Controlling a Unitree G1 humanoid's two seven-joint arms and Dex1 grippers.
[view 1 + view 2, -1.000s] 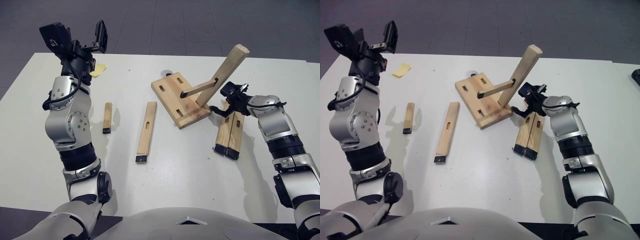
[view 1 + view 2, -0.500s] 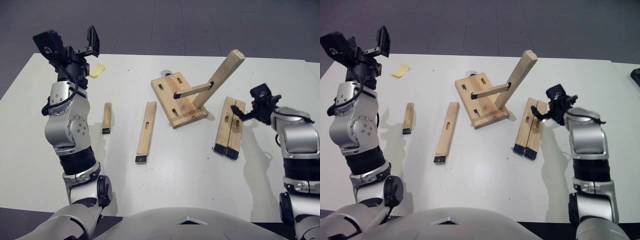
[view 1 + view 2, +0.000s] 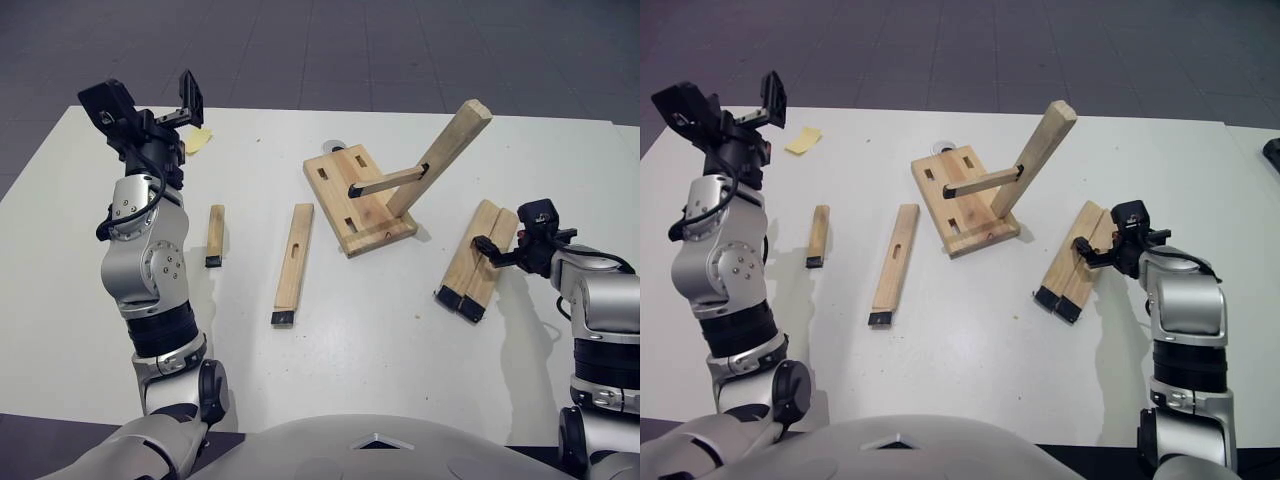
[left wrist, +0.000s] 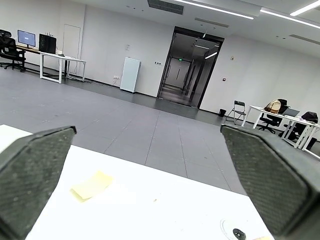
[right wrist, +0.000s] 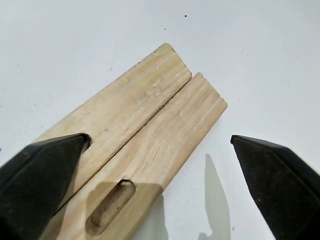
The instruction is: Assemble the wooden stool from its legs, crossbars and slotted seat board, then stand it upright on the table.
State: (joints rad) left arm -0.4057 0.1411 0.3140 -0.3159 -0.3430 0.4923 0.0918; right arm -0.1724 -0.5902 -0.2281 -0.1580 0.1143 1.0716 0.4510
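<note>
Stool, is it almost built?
Not yet. Done: one leg with a crossbar stands tilted in the seat board. In hand: nothing; the right tool is open at two legs. Left: those, another leg, a short crossbar, then standing it up.

left arm (image 3: 140,262): silver-grey shell, black cable (image 3: 110,215) | left hand (image 4: 148,129), right hand (image 5: 160,139): black textured pads (image 5: 272,170)

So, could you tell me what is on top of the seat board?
One tilted leg with a crossbar stuck in it; three slots lie open. The leg's foot hides its joint.

Pale wooden leg (image 3: 293,262), seemingly black-tipped.
</note>
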